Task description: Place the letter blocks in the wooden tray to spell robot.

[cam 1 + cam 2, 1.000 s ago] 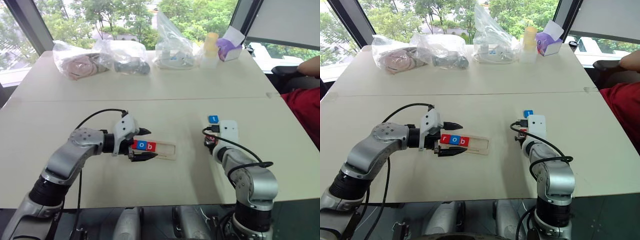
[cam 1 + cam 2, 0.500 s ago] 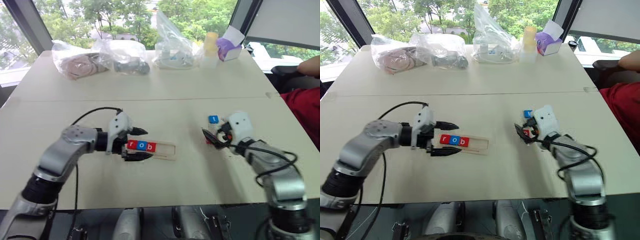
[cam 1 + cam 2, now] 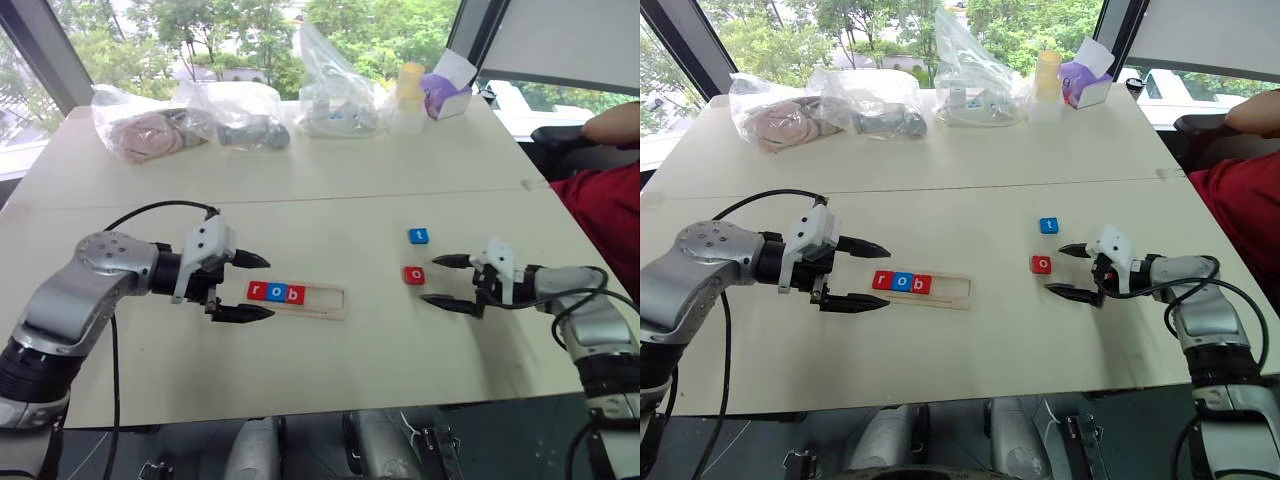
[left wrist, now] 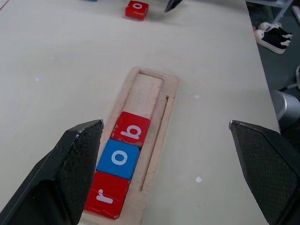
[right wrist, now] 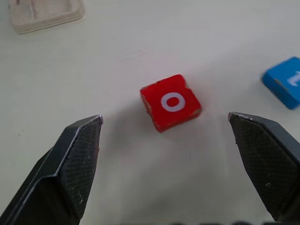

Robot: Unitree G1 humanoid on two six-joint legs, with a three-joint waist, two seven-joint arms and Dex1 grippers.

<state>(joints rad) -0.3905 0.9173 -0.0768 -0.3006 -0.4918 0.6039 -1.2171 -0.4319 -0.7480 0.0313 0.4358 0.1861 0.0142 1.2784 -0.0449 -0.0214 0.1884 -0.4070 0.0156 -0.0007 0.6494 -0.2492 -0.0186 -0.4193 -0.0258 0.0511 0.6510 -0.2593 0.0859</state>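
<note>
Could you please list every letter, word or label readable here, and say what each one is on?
"r": red block, at the end of the wooden tray.
"o": blue block, next in the tray.
"b": red block, third in the tray.
"o": red block, loose on the table.
"t": blue block, loose on the table.
Any print on the far bags and box is unreadable.

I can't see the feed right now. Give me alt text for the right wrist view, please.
A red o block lies flat on the pale table, ahead of the open right gripper, between the lines of its two black fingers and touched by neither. A blue block sits at one edge and a corner of the wooden tray at another.
</note>
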